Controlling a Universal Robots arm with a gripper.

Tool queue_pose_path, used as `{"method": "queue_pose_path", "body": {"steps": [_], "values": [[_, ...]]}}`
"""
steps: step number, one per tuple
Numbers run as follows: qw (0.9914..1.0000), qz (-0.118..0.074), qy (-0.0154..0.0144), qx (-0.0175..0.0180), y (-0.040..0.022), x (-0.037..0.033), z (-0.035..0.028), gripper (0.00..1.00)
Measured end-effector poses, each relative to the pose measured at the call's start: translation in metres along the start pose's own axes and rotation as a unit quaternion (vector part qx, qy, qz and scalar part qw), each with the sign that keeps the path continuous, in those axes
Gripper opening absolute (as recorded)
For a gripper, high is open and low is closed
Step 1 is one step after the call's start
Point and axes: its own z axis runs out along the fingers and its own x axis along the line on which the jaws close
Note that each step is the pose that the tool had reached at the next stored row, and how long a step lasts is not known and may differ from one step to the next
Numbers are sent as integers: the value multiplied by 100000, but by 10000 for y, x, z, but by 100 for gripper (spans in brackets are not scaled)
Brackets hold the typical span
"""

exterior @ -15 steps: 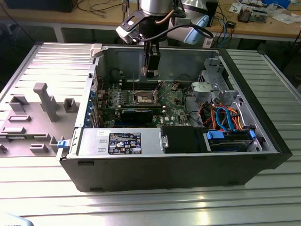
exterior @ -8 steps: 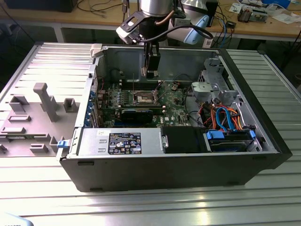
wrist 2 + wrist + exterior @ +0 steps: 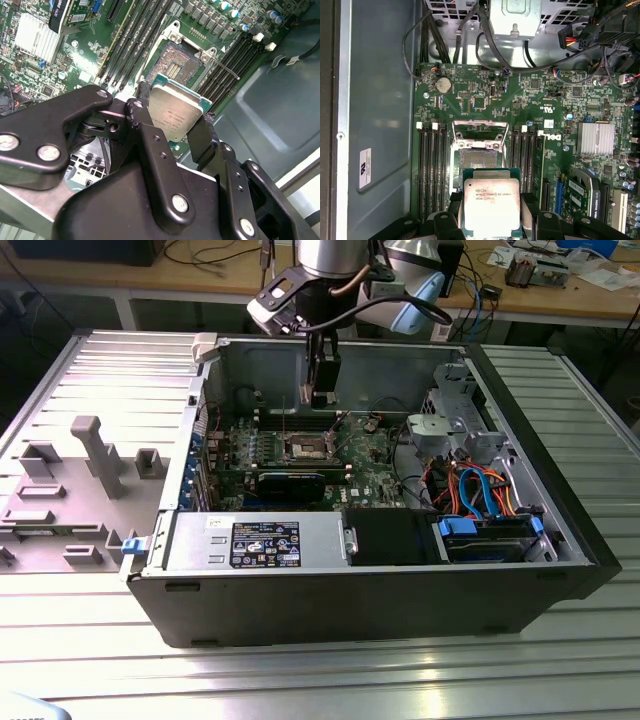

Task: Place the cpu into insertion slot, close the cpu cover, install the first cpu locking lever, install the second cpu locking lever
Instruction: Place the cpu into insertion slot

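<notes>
Second wrist view shows the claw [image 3: 175, 119] clenched on the cpu [image 3: 176, 111], clear of the insertion slot [image 3: 175, 62], at its twelve o'clock in the exterior view; a skewed descent could damage that slot.

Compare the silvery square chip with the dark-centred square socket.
The silvery metal-topped square chip is bright and smooth; the dark-centred, metal-rimmed square socket looks dull and grainy. The chip is clamped in the tool, off the green board; the socket sits on it, empty. Both are square.
</notes>
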Motion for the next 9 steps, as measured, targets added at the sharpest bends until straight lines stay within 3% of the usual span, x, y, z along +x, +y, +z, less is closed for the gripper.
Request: {"method": "queue_pose_path", "body": {"steps": [5, 7, 9], "values": [[100000, -1, -2, 1, 1, 0, 18, 55], [100000, -2, 2, -2, 2, 2, 68, 55], [100000, -2, 0, 0, 2, 1, 71, 55]]}}
